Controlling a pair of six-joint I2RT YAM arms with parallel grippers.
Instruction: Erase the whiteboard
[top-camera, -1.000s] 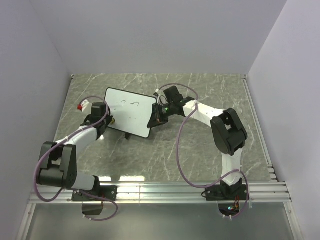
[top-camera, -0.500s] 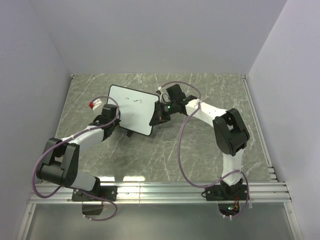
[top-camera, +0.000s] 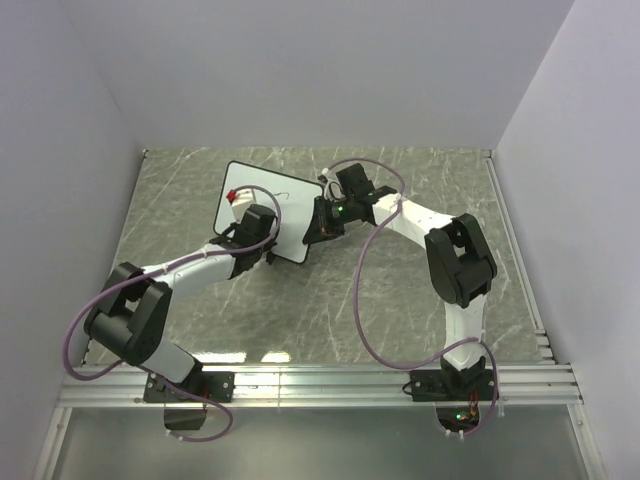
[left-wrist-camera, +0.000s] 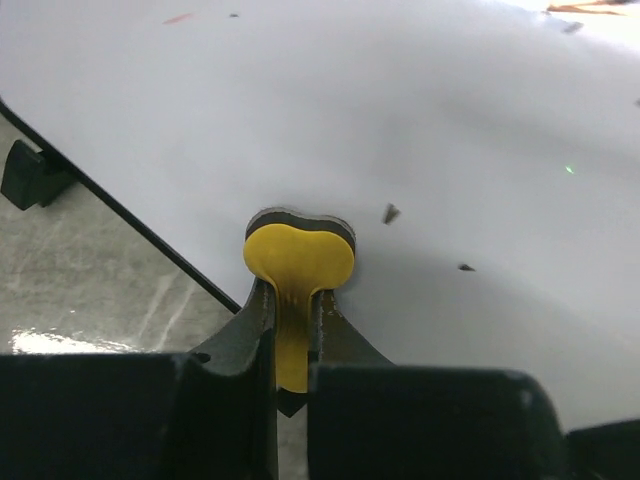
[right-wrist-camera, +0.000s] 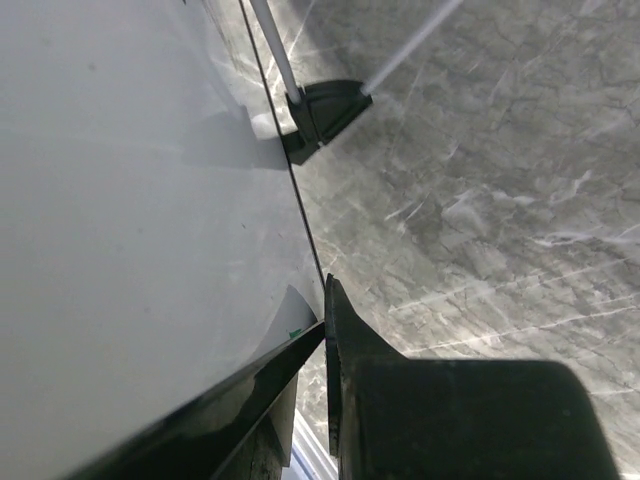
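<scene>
Jaws clamping eraser (left-wrist-camera: 298, 262), whiteboard (left-wrist-camera: 420, 120) edge, marble table (top-camera: 300, 300)

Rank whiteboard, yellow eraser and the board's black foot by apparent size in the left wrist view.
1. whiteboard, filling most of the view.
2. eraser.
3. foot; the eraser is nearer the camera, so this last ranking is unsure.

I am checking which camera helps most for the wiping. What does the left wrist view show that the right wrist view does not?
Only the left wrist view: the left gripper shut on a yellow eraser, which lies against the whiteboard near small black marks. Only the right wrist view: the right gripper clamping the whiteboard's edge. Both: the white face, a black foot, the marble table.
</scene>
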